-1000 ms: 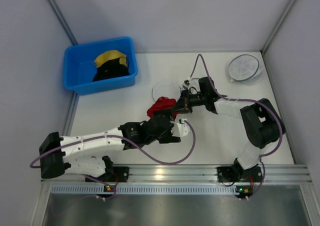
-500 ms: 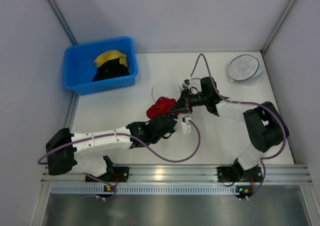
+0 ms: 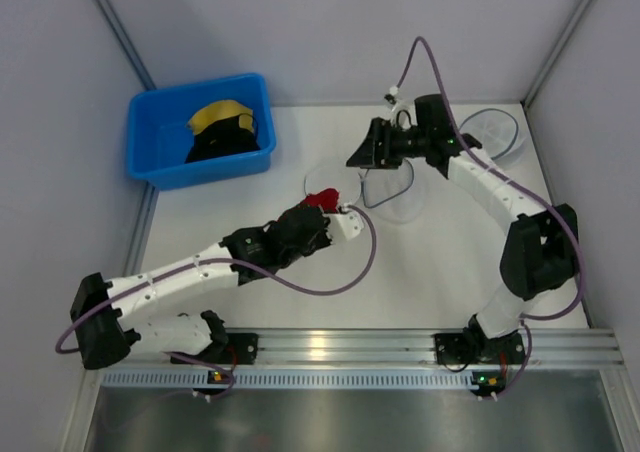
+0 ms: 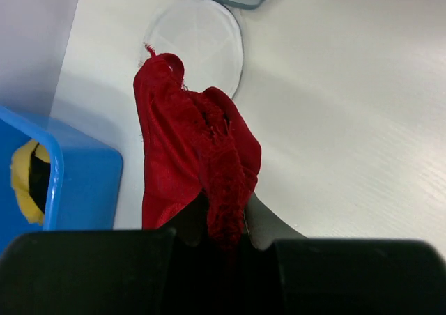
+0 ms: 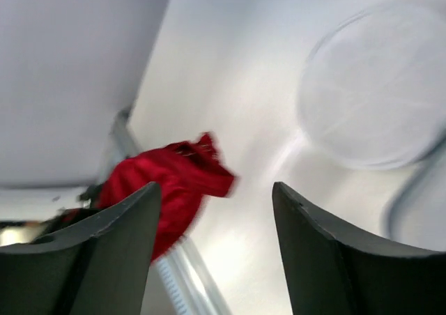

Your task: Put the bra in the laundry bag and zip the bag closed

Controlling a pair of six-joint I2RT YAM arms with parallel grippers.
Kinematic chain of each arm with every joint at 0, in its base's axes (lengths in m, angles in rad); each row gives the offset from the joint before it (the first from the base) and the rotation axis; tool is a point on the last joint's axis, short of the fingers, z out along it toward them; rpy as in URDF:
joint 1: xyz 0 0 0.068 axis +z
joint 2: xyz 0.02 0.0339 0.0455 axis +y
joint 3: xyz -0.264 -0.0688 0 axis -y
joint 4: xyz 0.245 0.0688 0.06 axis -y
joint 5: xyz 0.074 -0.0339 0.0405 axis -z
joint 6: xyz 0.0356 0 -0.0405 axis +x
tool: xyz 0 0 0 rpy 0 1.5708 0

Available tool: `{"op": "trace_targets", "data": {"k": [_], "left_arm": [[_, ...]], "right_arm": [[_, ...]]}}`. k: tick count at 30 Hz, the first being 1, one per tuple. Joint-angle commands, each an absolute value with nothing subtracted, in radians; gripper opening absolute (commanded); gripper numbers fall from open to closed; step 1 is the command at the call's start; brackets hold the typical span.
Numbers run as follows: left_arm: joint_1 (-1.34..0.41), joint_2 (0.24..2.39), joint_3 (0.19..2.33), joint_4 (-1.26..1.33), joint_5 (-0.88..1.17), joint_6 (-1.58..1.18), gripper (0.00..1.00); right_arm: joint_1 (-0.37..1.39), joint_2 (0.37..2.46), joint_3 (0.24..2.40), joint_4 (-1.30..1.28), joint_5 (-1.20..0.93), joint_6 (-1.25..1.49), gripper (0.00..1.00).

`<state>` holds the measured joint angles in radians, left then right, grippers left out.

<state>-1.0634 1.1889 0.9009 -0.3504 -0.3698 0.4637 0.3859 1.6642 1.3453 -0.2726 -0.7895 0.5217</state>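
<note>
Two steps are left, I judge: putting in and zipping. From above, the left gripper (image 3: 312, 213) pinches the bra (image 3: 320, 199), with the open laundry bag (image 3: 334, 179) at its one o'clock. Left wrist view: jaws tight on the red cloth. Right wrist view: the right gripper (image 5: 214, 196) gapes, empty.

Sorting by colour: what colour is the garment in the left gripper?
Bright red bra, clearest in the left wrist view.

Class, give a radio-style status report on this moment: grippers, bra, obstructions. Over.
Left gripper shut on bra. Right gripper open, empty. Bra short of laundry bag, not inside. Nothing between.
</note>
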Motion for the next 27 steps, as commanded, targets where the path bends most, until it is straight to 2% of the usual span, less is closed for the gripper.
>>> {"op": "trace_targets", "data": {"k": [1,4,5,7,12,17,21,27], "left_arm": [[-0.973,1.103,0.989,-0.419,-0.212,0.312,0.0],[-0.865,1.094,1.046,-0.465,-0.131,0.191,0.0],[-0.833,1.103,1.067,-0.478,-0.083,0.157,0.0],[-0.729,1.117,1.118,-0.514,-0.01,0.063,0.0],[-0.559,1.108,1.155,-0.525,0.153,-0.13,0.0],[-0.441,1.072,1.132,-0.485,0.299,-0.297,0.0],[-0.312,1.026,1.068,-0.428,0.402,-0.418,0.0],[-0.221,0.956,0.993,-0.4,0.474,-0.498,0.0]], "right_arm": [[0.331,1.738,1.466,-0.483,-0.551,0.269,0.62],[0.339,1.825,1.537,-0.529,-0.447,0.189,0.5],[0.345,1.847,1.548,-0.535,-0.421,0.167,0.42],[0.363,1.899,1.577,-0.563,-0.333,0.124,0.37],[0.425,1.97,1.585,-0.586,-0.161,0.038,0.34],[0.505,2.042,1.571,-0.587,-0.097,-0.037,0.34],[0.563,2.066,1.557,-0.594,-0.178,-0.034,0.34],[0.692,1.984,1.441,-0.548,-0.339,-0.011,0.32]]}}
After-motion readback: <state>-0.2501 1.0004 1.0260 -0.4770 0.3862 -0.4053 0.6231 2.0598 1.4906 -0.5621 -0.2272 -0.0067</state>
